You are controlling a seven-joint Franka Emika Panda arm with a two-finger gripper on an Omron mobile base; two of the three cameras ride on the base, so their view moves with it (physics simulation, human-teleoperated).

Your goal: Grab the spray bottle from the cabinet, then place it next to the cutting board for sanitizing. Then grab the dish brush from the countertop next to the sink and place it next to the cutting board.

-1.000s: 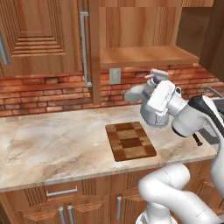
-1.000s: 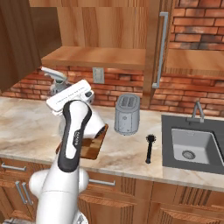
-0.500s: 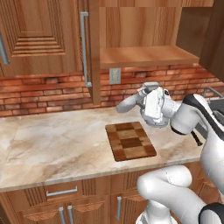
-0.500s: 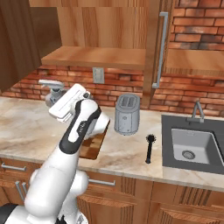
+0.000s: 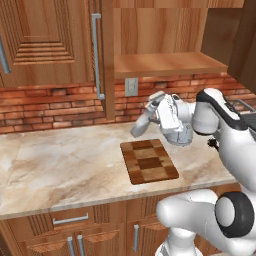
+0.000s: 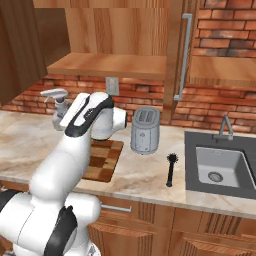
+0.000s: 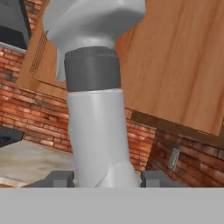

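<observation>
Spray bottle [image 7: 98, 122] apparently between gripper [image 7: 107, 178] fingertips

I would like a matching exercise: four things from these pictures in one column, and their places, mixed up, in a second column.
Things:
1. spray bottle
2. brush
3. toaster
4. board

Places:
a. flat on the counter, below the arm
b. held in the tool, above the counter
c. lying between toaster and sink
d. standing right of the board

Pairs: 1-b, 2-c, 3-d, 4-a
</observation>
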